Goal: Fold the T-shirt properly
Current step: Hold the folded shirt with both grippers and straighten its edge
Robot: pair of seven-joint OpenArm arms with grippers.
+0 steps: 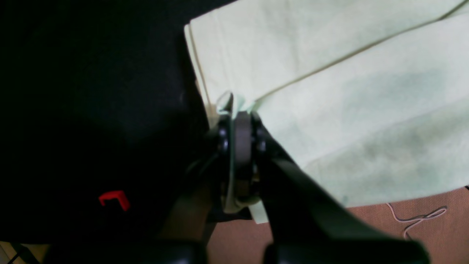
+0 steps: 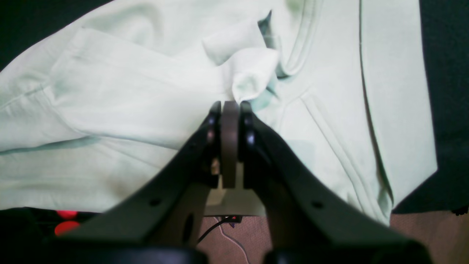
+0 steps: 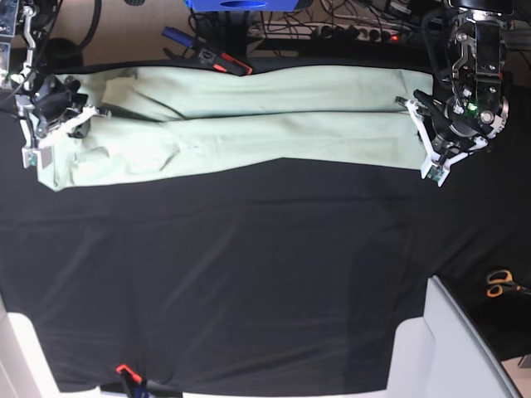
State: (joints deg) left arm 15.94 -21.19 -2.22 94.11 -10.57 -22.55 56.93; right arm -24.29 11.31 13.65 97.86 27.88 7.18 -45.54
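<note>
One T-shirt (image 3: 249,124) lies folded lengthwise on the black table cloth (image 3: 249,282). The left gripper (image 1: 242,113) and right gripper (image 2: 231,104) each pinch its fabric at opposite ends.

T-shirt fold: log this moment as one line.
stage: sides folded in, long strip | T-shirt: flat on black cloth | left tool: shut on T-shirt | right tool: shut on T-shirt

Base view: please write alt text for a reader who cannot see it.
A pale green T-shirt, folded into a long band, lies across the far side of a black table cloth. The right gripper and the left gripper each pinch one end of it.
</note>
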